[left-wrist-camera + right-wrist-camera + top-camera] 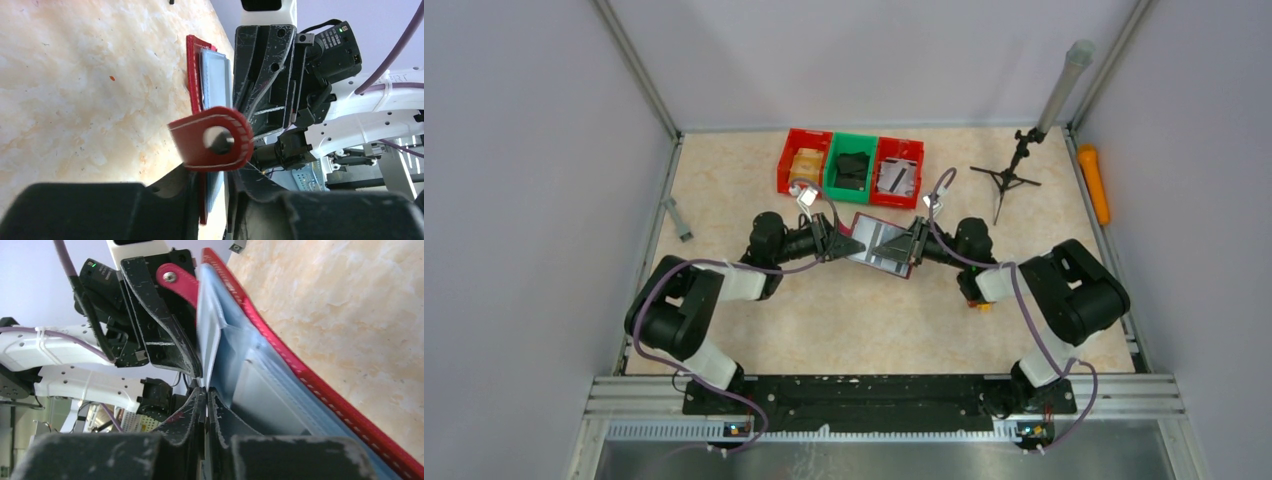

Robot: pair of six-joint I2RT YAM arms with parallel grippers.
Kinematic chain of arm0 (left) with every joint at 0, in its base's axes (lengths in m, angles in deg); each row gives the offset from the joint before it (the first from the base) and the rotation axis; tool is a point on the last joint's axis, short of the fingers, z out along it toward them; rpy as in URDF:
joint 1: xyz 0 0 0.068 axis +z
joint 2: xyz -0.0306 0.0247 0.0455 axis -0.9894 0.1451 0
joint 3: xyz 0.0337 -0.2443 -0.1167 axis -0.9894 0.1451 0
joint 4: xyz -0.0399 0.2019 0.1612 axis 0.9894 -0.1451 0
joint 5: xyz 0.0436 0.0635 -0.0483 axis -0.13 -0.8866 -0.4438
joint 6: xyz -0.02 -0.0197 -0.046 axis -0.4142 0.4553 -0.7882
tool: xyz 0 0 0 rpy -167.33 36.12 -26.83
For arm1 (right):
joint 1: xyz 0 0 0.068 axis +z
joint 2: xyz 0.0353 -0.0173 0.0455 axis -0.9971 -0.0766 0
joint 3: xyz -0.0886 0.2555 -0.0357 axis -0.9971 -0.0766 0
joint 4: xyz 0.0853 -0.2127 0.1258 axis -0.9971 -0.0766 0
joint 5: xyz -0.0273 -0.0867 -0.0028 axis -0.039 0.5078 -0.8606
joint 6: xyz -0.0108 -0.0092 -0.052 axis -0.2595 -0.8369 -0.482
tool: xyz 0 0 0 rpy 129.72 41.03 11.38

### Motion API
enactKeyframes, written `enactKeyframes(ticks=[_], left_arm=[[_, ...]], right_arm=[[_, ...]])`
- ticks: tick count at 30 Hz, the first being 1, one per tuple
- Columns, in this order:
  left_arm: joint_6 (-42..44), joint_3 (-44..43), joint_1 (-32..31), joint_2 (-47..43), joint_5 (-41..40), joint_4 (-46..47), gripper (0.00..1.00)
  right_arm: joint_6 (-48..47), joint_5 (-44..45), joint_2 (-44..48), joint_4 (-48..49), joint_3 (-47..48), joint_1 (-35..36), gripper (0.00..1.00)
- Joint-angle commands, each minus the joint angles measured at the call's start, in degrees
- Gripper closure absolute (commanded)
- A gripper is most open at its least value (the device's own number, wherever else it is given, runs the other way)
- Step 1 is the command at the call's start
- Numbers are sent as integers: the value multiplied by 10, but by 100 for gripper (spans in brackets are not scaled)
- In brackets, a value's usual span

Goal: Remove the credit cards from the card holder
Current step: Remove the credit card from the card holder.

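The maroon card holder (882, 243) is held open in the air above mid-table between both grippers, its shiny silvery-blue sleeves facing up. My left gripper (852, 246) grips its left edge. In the left wrist view the jaws (215, 195) stand around the red cover and a blue sleeve, with the clasp strap (212, 140) curled in front. My right gripper (907, 245) reaches over the right edge, its fingertips near the middle of the holder. In the right wrist view its jaws (206, 395) are pressed shut on a thin silvery-blue sheet of the holder (300, 370). I cannot tell whether that sheet is a sleeve or a card.
Three bins stand at the back: red (804, 160), green (852, 165) and red (897, 168), each with items inside. A small black tripod (1009, 180) with a grey tube stands at the back right. An orange object (1094, 182) lies by the right wall, a grey tool (679, 218) at the left.
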Motion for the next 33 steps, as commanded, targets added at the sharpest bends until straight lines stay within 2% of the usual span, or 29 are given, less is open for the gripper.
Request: enactKeyframes(ticks=[1, 4, 5, 9, 12, 13, 16, 18, 21, 25, 26, 27, 28, 30, 33], left_arm=[[14, -9, -6, -16, 4, 5, 67], [13, -3, -6, -26, 8, 19, 46], [12, 0, -6, -30, 9, 24, 43], [12, 6, -4, -43, 14, 37, 44], [11, 12, -1, -51, 16, 46, 50], [8, 14, 0, -52, 16, 49, 56], [-3, 18, 3, -50, 17, 65, 85], [-12, 21, 3, -47, 17, 79, 95], [-21, 21, 4, -41, 21, 93, 99], [-33, 25, 6, -40, 23, 108, 99], [-38, 26, 7, -38, 24, 115, 100], [-44, 27, 7, -35, 26, 124, 100], [-53, 28, 6, -30, 28, 139, 100], [-76, 29, 7, -15, 37, 177, 100], [-114, 27, 7, 12, 48, 237, 100]], right_arm=[[10, -23, 20, 80, 2, 1, 99], [11, -24, 17, 77, 1, -3, 100], [12, -26, 16, 75, 2, -4, 100], [8, -29, 13, 65, 6, -4, 100], [6, -31, 13, 61, 7, -5, 100], [5, -31, 12, 59, 7, -6, 100], [5, -32, 12, 59, 6, -8, 100], [6, -33, 12, 64, 5, -10, 100], [12, -36, 11, 75, 2, -13, 100], [23, -41, 10, 97, -6, -23, 98], [28, -44, 9, 111, -9, -25, 85], [34, -46, 7, 129, -12, -25, 76], [38, -49, 6, 146, -12, -25, 73], [43, -52, 2, 156, -13, -25, 72], [50, -54, -3, 176, -14, -24, 78]])
